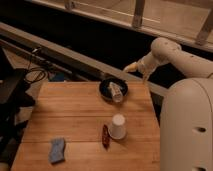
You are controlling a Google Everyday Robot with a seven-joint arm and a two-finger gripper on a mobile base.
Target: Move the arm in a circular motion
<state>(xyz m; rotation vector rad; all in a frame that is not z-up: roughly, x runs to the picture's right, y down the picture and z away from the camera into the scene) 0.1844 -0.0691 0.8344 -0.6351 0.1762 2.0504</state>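
My white arm (167, 52) reaches in from the right and bends over the far right corner of the wooden table (75, 115). My gripper (132, 67), with a yellowish tip, hangs just beyond the table's back edge. It is above and to the right of a black bowl (105, 89). It does not touch anything I can see.
A white cup (116, 92) lies tilted in the black bowl. Another white cup (117, 126) stands upside down near the front right, with a dark red object (105, 136) beside it. A blue sponge (57, 150) lies at the front left. A rail (60, 52) runs behind the table and cables (32, 75) lie at the left.
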